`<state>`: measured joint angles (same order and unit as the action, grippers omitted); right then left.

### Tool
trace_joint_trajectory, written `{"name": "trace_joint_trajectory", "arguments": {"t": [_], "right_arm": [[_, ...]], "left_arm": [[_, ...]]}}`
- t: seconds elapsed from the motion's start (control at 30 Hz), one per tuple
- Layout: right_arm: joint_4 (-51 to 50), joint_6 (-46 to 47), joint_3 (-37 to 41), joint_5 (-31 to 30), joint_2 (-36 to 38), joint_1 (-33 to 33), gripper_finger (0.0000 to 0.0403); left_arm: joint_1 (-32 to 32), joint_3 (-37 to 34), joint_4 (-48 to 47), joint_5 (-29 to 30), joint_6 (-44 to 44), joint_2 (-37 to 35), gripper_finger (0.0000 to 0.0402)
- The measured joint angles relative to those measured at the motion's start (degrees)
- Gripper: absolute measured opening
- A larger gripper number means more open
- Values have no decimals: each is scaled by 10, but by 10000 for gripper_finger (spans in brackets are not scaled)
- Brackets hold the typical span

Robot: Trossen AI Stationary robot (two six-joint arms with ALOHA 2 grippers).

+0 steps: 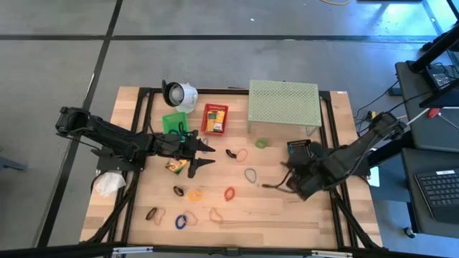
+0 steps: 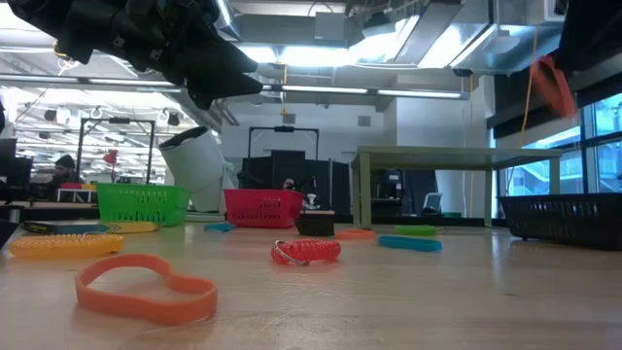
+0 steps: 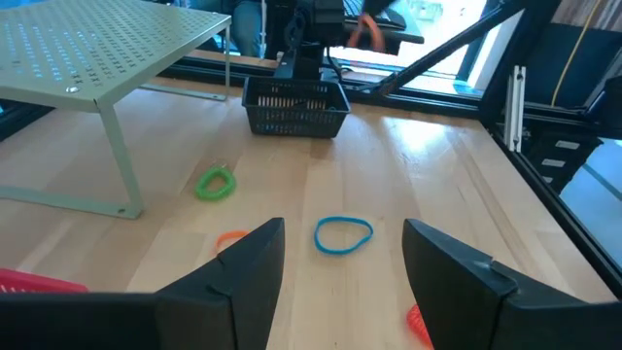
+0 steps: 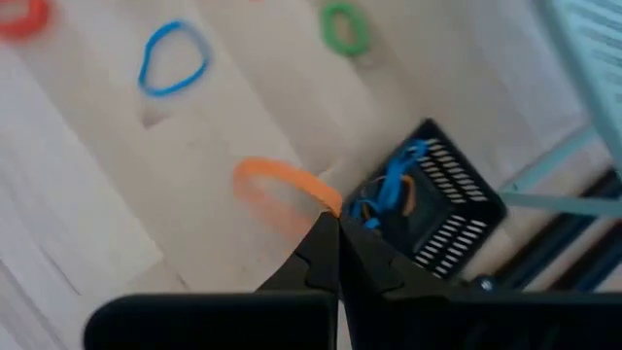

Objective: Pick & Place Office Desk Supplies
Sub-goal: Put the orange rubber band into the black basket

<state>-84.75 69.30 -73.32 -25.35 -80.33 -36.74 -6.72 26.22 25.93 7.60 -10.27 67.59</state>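
Pinching an orange rubber band [image 4: 282, 190] in closed fingers, the right gripper [image 4: 335, 243] hangs just lower-left of the black basket [image 4: 437, 209]; the left gripper [image 1: 203, 155] waits wide, far left.

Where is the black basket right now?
In the high view the black basket sits on the table's right half, just below the pale green perforated shelf, close beside the right gripper, which pinches an orange band.
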Motion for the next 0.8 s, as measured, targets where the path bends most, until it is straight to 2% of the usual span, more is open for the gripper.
{"name": "trace_joint_trajectory", "arguments": {"t": [0.27, 0.57, 0.8], "right_arm": [[-54, 94, 0, -22, 95, 26, 0], [-53, 100, 0, -37, 166, 77, 0], [-52, 139, 83, 12, 212, 109, 0]], "left_arm": [[0, 0, 0, 0, 0, 0, 203], [0, 0, 0, 0, 1, 0, 203], [0, 0, 0, 0, 1, 0, 203]]}}
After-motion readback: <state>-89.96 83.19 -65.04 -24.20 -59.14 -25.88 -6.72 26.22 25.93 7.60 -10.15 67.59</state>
